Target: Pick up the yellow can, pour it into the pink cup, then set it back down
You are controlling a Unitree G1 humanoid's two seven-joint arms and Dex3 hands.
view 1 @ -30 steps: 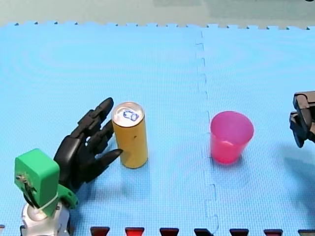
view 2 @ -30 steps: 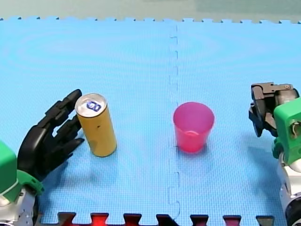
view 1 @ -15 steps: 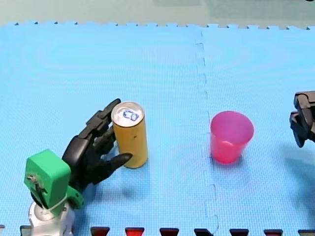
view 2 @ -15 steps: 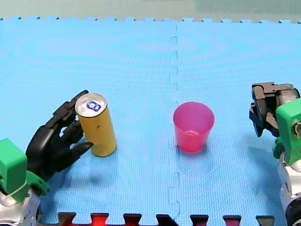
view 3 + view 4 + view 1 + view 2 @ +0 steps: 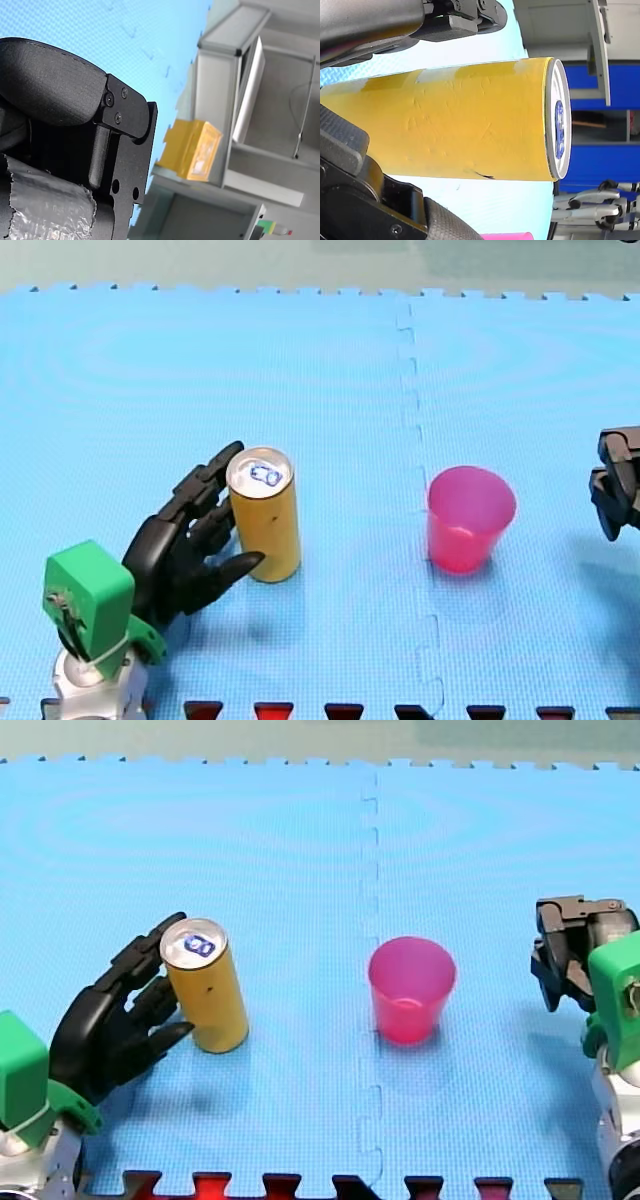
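The yellow can [image 5: 265,525] stands upright on the blue foam mat [image 5: 330,390], left of centre, with its silver top showing. My left hand [image 5: 195,535] is against the can's left side and is open. Its fingers [image 5: 205,480] reach behind the can and its thumb [image 5: 240,565] touches the can low at the front. In the second wrist view the can [image 5: 470,135] lies between black finger parts [image 5: 365,25]. The pink cup [image 5: 468,520] stands upright to the right of the mat seam. My right hand [image 5: 565,960] is shut at the right edge, apart from the cup.
A jigsaw seam [image 5: 415,440] runs down the mat between can and cup. Red and black blocks [image 5: 210,1185] line the near edge. The first wrist view has a yellow box [image 5: 192,150] on grey shelving beyond the mat.
My left hand has moved right against the can, its thumb reaching the can's front. Over the last half second it hardly shifted. Can, cup and right hand stayed put.
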